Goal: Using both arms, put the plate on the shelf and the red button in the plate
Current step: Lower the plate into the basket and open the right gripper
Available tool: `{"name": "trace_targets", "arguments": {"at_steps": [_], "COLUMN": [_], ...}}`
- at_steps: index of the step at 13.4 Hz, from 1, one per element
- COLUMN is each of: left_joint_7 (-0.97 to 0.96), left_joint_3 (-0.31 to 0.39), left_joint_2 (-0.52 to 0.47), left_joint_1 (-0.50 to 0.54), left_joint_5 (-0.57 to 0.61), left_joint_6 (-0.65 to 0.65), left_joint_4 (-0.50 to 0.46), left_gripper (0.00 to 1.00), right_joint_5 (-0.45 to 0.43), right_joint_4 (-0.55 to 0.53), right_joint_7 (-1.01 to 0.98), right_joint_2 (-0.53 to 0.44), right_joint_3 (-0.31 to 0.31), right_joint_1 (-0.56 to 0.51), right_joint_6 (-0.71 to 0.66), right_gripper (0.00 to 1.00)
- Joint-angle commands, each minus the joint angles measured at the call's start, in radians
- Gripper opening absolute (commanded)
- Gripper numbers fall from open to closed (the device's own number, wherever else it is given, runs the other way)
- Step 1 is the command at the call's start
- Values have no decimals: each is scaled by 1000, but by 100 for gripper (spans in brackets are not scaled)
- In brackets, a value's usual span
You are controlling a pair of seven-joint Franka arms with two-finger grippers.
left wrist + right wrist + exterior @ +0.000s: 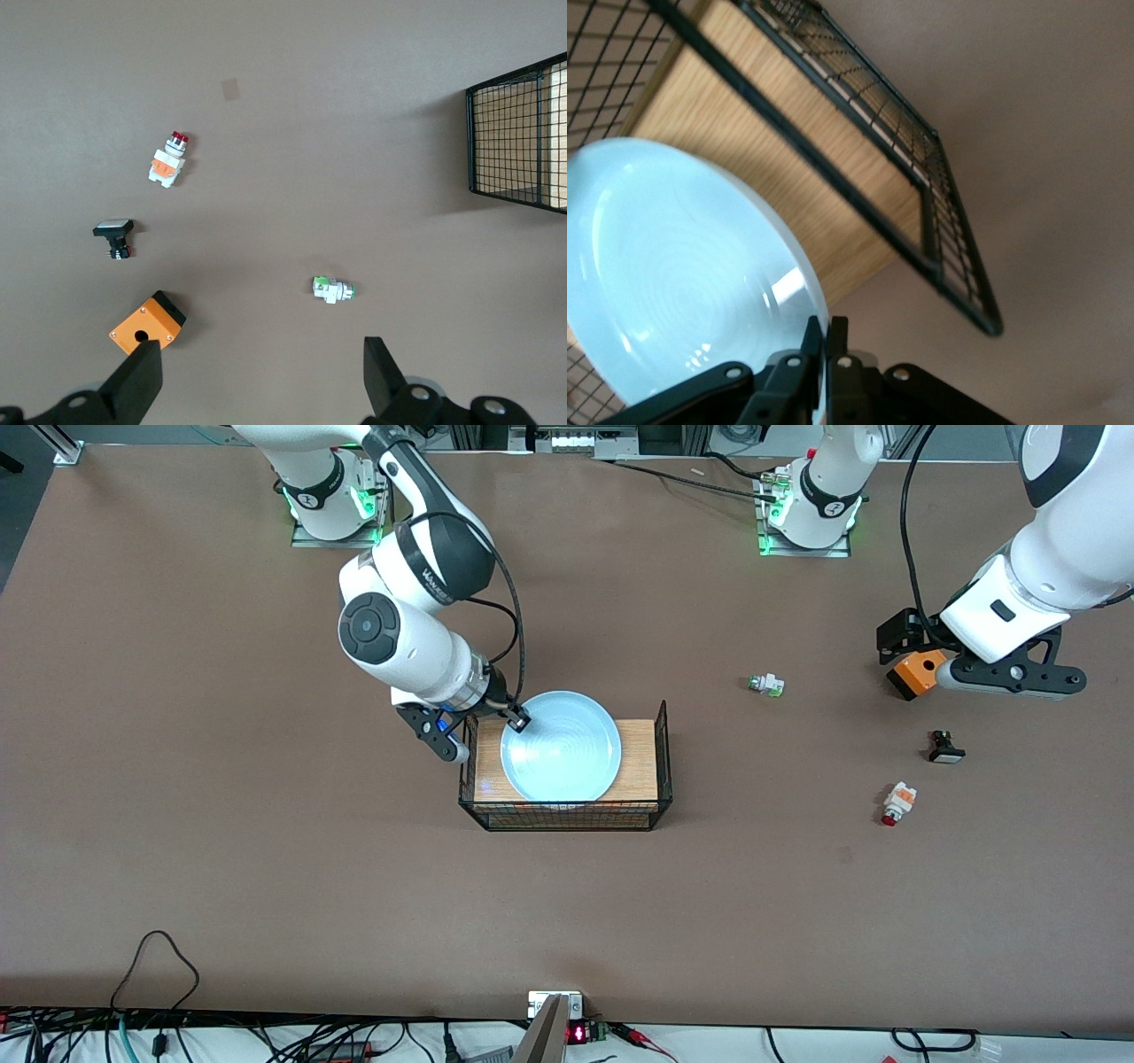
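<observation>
The pale blue plate is over the wooden top of the wire basket. My right gripper is shut on the plate's rim at the edge toward the right arm's end; in the right wrist view its fingers pinch the plate's rim. The red button lies on the table toward the left arm's end, nearer the front camera than the other switches; it also shows in the left wrist view. My left gripper is open and empty, up over the table beside an orange box.
A white switch with a green tip lies between the basket and the left arm. A black switch with a white cap lies near the red button. The orange box has a hole in its top. Cables run along the table's front edge.
</observation>
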Motion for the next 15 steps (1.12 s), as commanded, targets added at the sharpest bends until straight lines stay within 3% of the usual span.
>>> {"name": "trace_targets", "arguments": {"at_steps": [1, 2, 4, 8, 10, 12, 15], "left_joint_7": [5, 7, 5, 7, 19, 30, 181], "left_joint_3": [-3, 0, 1, 1, 0, 0, 3], "left_joint_2": [12, 12, 17, 138, 210, 288, 392], "left_joint_1": [-1, 1, 10, 3, 3, 3, 16], "left_joint_5": [-1, -2, -4, 9, 88, 166, 240], "left_joint_6": [-19, -22, -22, -33, -28, -4, 146], "left_joint_4": [30, 30, 24, 22, 19, 19, 16], "left_gripper": [100, 100, 100, 100, 100, 100, 100], "right_joint_5": [9, 1, 1, -2, -8, -100, -194], "right_joint_4": [2, 2, 2, 10, 17, 31, 33], "right_joint_7": [1, -8, -11, -18, -27, -121, -389], "right_joint_2": [-2, -10, -14, -60, -109, -143, -189], "right_joint_3": [-20, -20, -20, -23, -35, -54, -84], "right_joint_1": [-5, -8, -9, -8, -12, -10, -42], "right_joint_6": [18, 15, 15, 9, -17, -92, -187], "right_gripper": [65, 100, 100, 100, 100, 100, 100]}}
